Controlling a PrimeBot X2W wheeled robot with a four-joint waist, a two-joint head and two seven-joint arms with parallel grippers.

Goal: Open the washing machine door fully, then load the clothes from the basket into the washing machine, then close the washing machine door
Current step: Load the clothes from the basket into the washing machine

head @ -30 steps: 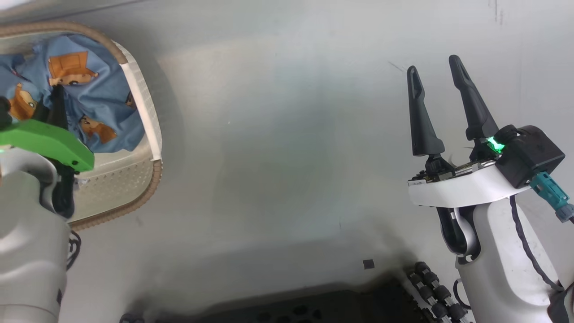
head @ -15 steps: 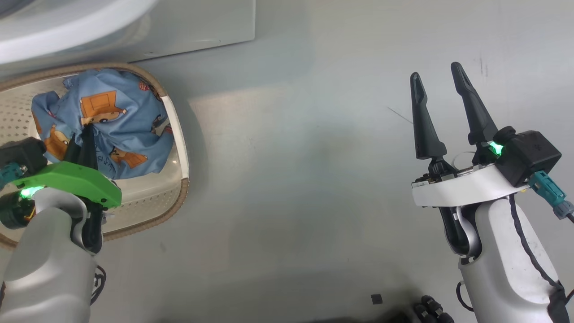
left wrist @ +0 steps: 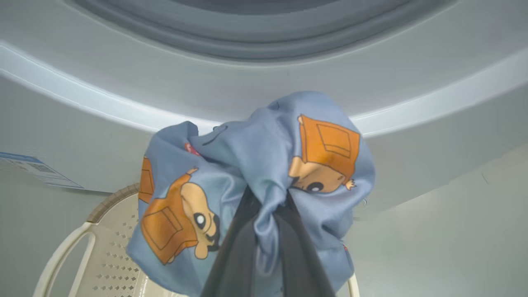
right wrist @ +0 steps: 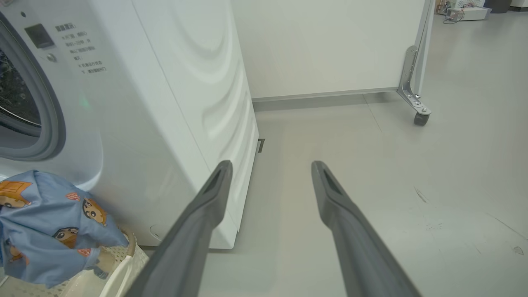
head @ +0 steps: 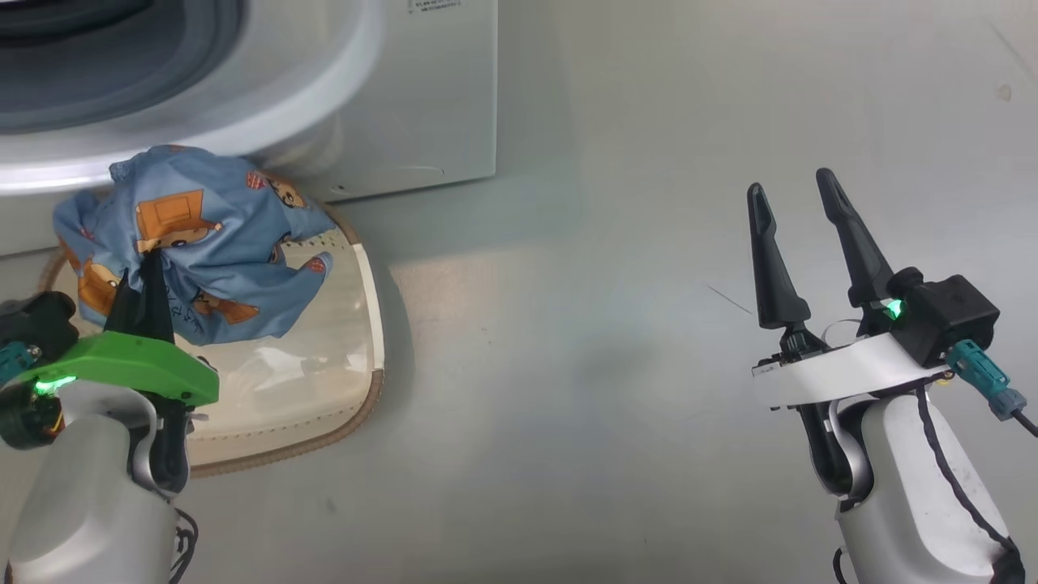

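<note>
There is one washing machine [head: 422, 97], one basket [head: 324, 365], one bunched bundle of the clothes [head: 211, 235] and two grippers; whether the bundle is a single garment or several cannot be told. The left gripper [head: 146, 268] is pinched tight on a gathered fold of the fabric, its two dark fingers [left wrist: 243, 247] pressed together with the cloth puckered around their tips. The bundle hangs above the basket, just in front of the machine's white lower front and below its round opening, where the grey rubber seal [head: 122, 49] curves. The clothes are smooth light blue, creased into a loose ball, printed with a cartoon boy's face and orange-brown patches. The basket is cream-white with perforated sides and a brown woven-look rim, and it stands on the grey floor [head: 568, 365] against the machine. The right gripper [head: 791, 182] hovers well apart to the right over bare floor, its fingers spread wide and holding nothing.
</note>
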